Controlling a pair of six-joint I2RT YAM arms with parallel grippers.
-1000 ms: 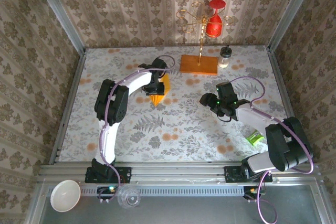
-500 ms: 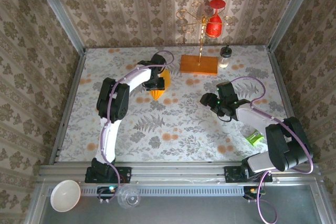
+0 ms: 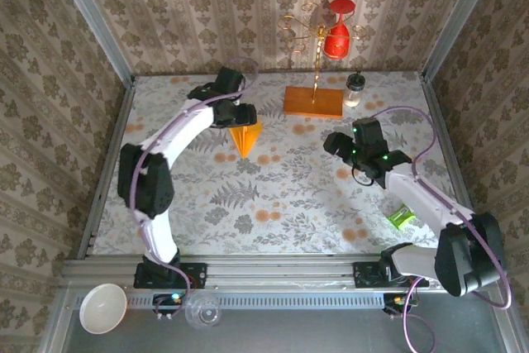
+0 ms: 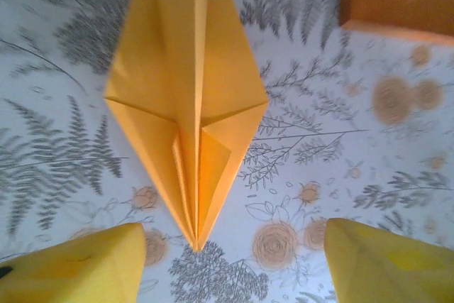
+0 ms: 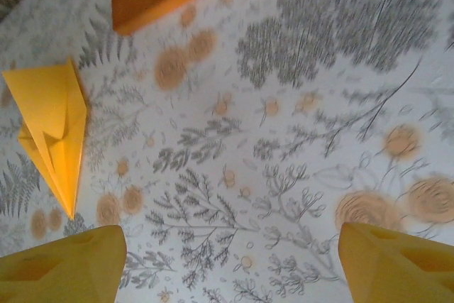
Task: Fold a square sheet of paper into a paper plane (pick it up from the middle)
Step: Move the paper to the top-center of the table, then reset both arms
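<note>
A small orange-yellow folded paper plane [image 3: 245, 138] lies flat on the floral-patterned table [image 3: 273, 196]. In the overhead view its pointed nose aims toward 6 o'clock. The left gripper [image 3: 235, 116] hovers at the plane's 11 o'clock, over its tail. The left wrist view shows its yellow fingers [image 4: 78, 267] spread wide, holding nothing. The right gripper [image 3: 335, 143] sits well apart at the plane's 3 o'clock, also spread and empty. A brown-orange rectangular wooden block [image 3: 313, 102] rests at the plane's 2 o'clock.
</note>
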